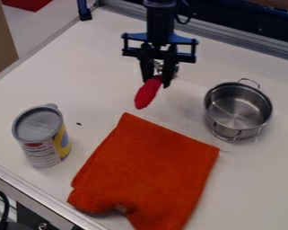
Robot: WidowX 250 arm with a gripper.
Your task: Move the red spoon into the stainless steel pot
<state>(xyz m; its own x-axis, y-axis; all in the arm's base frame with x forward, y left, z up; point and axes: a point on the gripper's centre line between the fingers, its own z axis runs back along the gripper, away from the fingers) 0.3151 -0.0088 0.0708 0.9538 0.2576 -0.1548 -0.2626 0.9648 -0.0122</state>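
Observation:
The gripper [157, 80] hangs over the upper middle of the table, shut on the red spoon [147, 93]. The spoon slants down and to the left from between the fingers, its lower end just above the orange cloth's top corner in the view. To the right, apart from gripper and spoon, the stainless steel pot [239, 110] stands upright, with a loop handle at its back and another at its front. Its inside shows bare metal.
An orange cloth [152, 175] lies folded across the lower middle. A can with a grey lid [43, 137] stands at the left. Metal rails [47, 197] edge the white table, and a brown panel [1, 42] stands at the upper left.

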